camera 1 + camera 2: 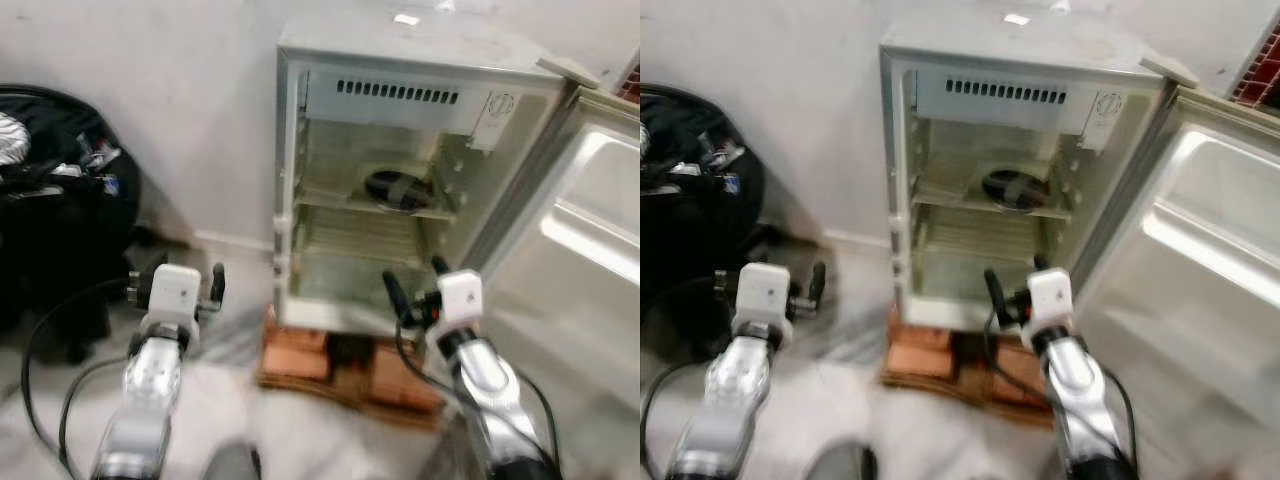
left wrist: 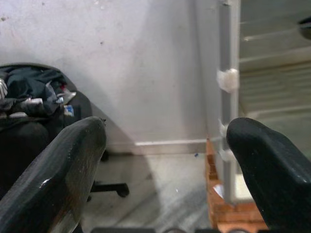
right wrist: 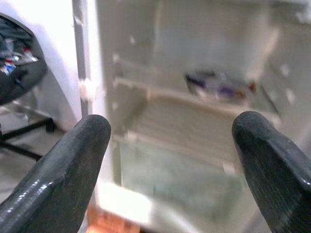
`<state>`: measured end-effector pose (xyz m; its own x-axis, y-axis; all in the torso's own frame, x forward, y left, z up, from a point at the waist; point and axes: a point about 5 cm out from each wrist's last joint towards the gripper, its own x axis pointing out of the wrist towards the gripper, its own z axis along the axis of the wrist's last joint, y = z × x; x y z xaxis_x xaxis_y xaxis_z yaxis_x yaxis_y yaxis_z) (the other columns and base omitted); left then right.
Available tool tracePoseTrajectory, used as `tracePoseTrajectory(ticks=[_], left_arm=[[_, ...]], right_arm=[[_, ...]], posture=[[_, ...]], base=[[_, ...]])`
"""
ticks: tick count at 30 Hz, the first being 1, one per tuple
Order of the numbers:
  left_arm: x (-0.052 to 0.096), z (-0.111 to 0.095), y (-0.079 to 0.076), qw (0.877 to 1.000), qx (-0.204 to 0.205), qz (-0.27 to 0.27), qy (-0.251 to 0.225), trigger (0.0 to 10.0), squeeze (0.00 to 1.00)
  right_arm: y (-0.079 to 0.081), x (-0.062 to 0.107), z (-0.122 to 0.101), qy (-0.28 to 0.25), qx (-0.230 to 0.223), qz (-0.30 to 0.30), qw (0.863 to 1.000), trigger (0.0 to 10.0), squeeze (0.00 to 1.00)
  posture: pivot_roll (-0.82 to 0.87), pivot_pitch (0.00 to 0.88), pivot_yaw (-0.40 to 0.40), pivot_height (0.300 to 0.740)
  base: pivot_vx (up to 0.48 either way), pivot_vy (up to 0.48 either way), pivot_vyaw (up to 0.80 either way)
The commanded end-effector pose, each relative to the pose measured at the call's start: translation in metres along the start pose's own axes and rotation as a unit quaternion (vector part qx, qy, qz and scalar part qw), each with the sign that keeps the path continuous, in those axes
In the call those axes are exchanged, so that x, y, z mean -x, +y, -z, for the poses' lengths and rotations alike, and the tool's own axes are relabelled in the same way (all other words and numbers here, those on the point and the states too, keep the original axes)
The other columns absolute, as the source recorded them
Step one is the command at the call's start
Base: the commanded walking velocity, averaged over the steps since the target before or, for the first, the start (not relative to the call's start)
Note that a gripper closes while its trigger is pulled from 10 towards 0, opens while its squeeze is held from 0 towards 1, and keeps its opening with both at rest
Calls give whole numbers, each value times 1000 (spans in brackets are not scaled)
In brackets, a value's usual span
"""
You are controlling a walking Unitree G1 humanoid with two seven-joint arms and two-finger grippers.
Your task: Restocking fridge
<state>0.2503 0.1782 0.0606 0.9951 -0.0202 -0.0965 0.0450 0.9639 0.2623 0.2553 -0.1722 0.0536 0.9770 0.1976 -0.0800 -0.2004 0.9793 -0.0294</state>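
Left of frame, an office chair (image 1: pixel 60 200) piled with dark clothing stood against the wall. Left gripper (image 1: pixel 178 288) hovered beside it, fingers spread wide, holding nothing. Fridge (image 1: pixel 400 60) stood on bricks (image 1: pixel 300 355), door (image 1: pixel 590 230) swung fully open. One dark packet (image 1: pixel 398 190) lay on the upper shelf; lower shelf bare. Right gripper (image 1: pixel 412 284) was before the lower compartment, fingers wide, empty. Restocking looked barely begun.

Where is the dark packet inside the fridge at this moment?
The dark packet lies on the upper shelf of the open fridge, toward the right side, under the vented panel.
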Motion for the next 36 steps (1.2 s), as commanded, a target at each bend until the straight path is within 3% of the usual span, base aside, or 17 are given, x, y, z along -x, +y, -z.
tracePoseTrajectory(ticks=[1, 7, 14, 24, 36], left_arm=[[-3, -4, 3, 1000, -8, 2, -10, 10000, 0], [5, 6, 0, 1000, -8, 10, 1, 10000, 0], [3, 3, -7, 999, -9, 29, -12, 10000, 0], [1, 2, -6, 999, -12, 32, -17, 10000, 0], [3, 3, -10, 999, -13, 40, -17, 10000, 0]], right_arm=[[-2, -1, -8, -13, -8, 9, 1000, 10000, 0], [-1, 8, -1, 3, -14, 12, 1000, 10000, 0], [-1, 1, -6, 5, -12, 5, 1000, 10000, 0], [-1, -7, -12, -2, -6, -8, 1000, 10000, 0], [15, -9, -8, 14, -20, -74, 997, 10000, 0]], posture=[[53, 0, -51, 740], [45, 0, -49, 740], [42, 0, -43, 740], [52, 0, -48, 740], [50, 0, -54, 740]], base=[[-274, 0, 0], [-219, 0, 0], [0, 0, 0], [0, -471, 0], [0, -480, 0]])
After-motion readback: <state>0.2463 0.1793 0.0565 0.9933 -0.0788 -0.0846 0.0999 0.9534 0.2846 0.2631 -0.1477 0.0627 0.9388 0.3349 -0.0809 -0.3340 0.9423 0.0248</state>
